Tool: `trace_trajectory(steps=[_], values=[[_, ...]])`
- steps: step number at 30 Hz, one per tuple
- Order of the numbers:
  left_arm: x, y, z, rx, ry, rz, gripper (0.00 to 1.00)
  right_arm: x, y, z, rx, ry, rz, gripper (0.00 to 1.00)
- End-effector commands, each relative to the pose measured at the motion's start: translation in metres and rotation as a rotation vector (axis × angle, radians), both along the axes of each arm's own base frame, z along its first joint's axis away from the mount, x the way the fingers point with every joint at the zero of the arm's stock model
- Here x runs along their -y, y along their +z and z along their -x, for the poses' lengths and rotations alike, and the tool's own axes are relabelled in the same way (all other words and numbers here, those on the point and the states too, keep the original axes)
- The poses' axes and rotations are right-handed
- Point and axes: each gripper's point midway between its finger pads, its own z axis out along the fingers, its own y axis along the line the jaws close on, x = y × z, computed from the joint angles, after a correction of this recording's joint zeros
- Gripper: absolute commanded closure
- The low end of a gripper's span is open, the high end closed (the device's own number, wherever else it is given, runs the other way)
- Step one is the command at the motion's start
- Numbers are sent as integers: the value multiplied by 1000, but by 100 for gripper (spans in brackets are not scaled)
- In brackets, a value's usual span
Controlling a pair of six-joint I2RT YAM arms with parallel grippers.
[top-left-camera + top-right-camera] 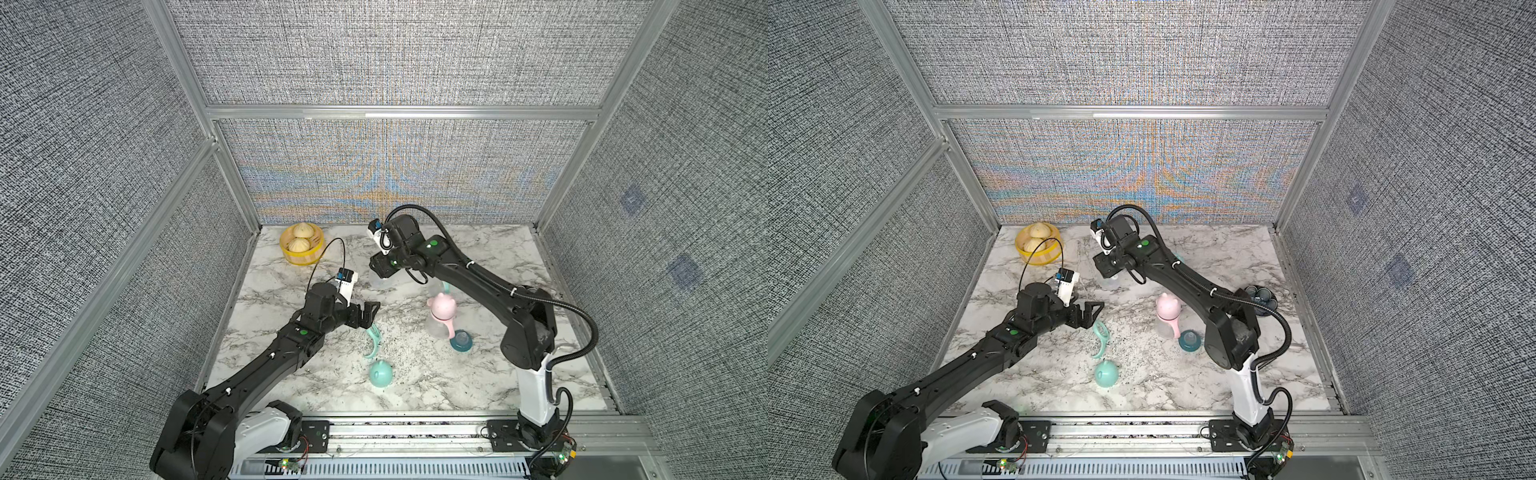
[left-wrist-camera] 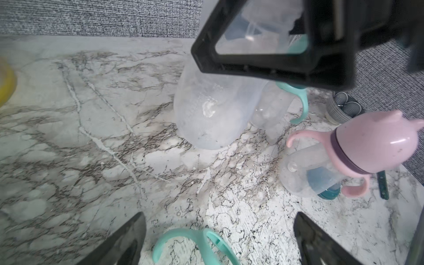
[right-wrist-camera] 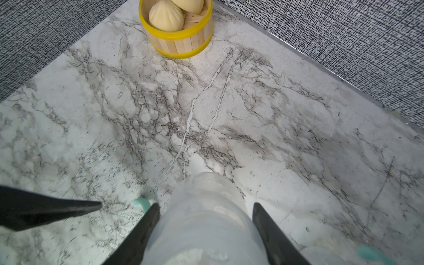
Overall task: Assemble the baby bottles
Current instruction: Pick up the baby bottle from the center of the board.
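Note:
My right gripper [image 1: 380,272] [image 3: 205,205] is shut on a clear bottle body [image 3: 206,229] [image 2: 206,114] that is held above the marble near the table's middle, one finger pressed on each side. My left gripper [image 1: 370,313] [image 2: 219,215] is open and hovers over a loose mint handle ring [image 1: 372,340] [image 2: 195,243], holding nothing. A mint dome cap [image 1: 381,372] lies nearer the front. A bottle with a pink eared cap and pink handles [image 1: 441,316] [image 2: 367,146] stands to the right, a teal nipple collar [image 1: 461,340] beside it. Another clear bottle with mint handles [image 2: 275,110] stands behind the held one.
A yellow steamer basket with buns [image 1: 301,245] [image 3: 176,29] sits in the back left corner. A dark patterned bowl [image 1: 1260,297] stands at the right, partly behind my right arm. Grey fabric walls enclose the marble table [image 1: 478,386] on three sides.

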Motion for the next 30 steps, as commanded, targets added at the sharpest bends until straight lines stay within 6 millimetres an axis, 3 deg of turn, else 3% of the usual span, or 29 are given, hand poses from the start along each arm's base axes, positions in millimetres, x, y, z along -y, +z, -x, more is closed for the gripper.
trace_trajectory(steps=[1,8,14,19,30], values=[[20,21,1,118,-91,55,0,12,4,29,-91,25,27,46],[39,27,8,263,-160,92,0,32,25,79,-149,59,43,46],[58,38,24,380,-258,121,0,36,42,113,-189,106,-15,46],[73,45,39,441,-351,163,0,34,51,127,-200,126,-73,46],[80,61,55,519,-427,252,0,24,59,145,-221,171,-125,46]])
